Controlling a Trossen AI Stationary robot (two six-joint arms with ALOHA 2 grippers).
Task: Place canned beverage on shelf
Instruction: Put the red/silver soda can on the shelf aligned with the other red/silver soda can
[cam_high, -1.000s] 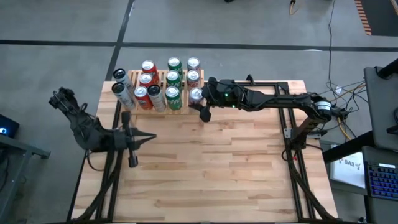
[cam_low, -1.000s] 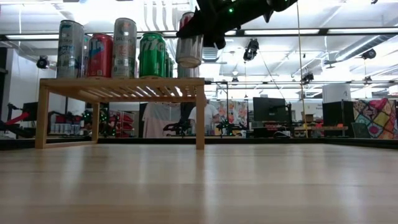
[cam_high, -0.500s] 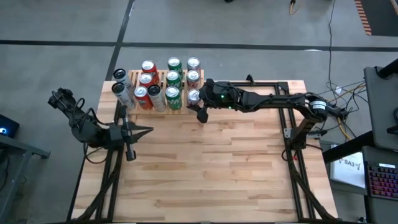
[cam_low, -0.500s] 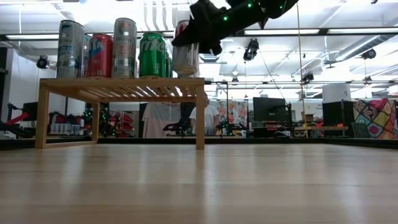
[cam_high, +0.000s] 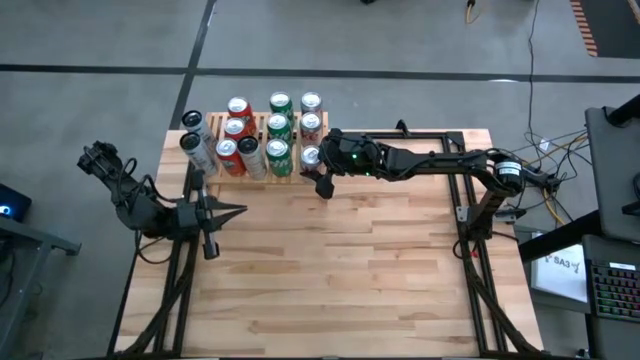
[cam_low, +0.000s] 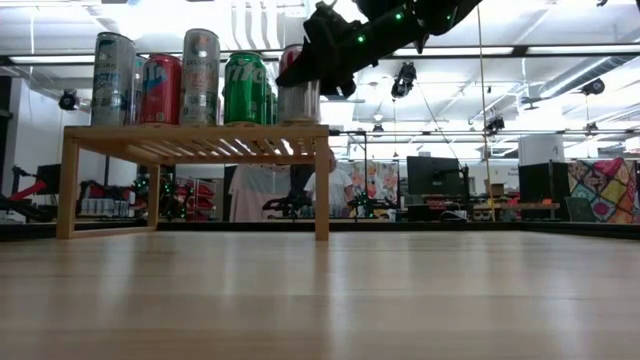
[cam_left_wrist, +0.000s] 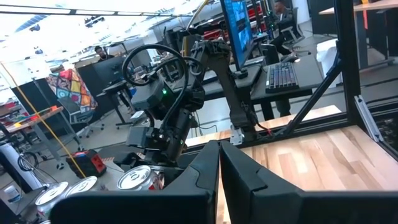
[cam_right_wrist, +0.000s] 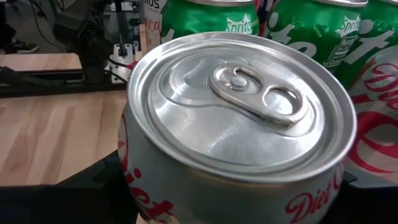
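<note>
Your right gripper (cam_high: 318, 170) is reaching in from the right side of the table (cam_high: 340, 260), jaws spread wide around a silver Diet Coke can (cam_high: 311, 156) but not yet clamped on its sides. In the low view the can (cam_low: 299, 98) stands upright with its base on the shelf (cam_low: 200, 135) top, at the corner nearest the right arm and toward the table's open middle. The right wrist view is filled by the can's lid and pull tab (cam_right_wrist: 242, 102), with the gripper's dark fingers (cam_right_wrist: 93, 186) showing low on either side of the body. Right behind it you have green Sprite cans (cam_right_wrist: 311, 31) and a red-and-white can (cam_right_wrist: 373, 118), close but I can't tell if they touch. The slatted rack holds three rows of upright cans: red ones (cam_high: 238, 108), green ones (cam_high: 280, 104), silver ones (cam_high: 311, 102). Two more silver cans (cam_high: 193, 135) stand at the rack's left end; can't tell from above if they're on the slats. Your left gripper (cam_high: 225, 213) is parked over the left side of the table, well clear of the rack, fingers pressed together with nothing between them; its wrist view looks across at the right arm (cam_left_wrist: 165, 118) and the can tops (cam_left_wrist: 137, 177).
</note>
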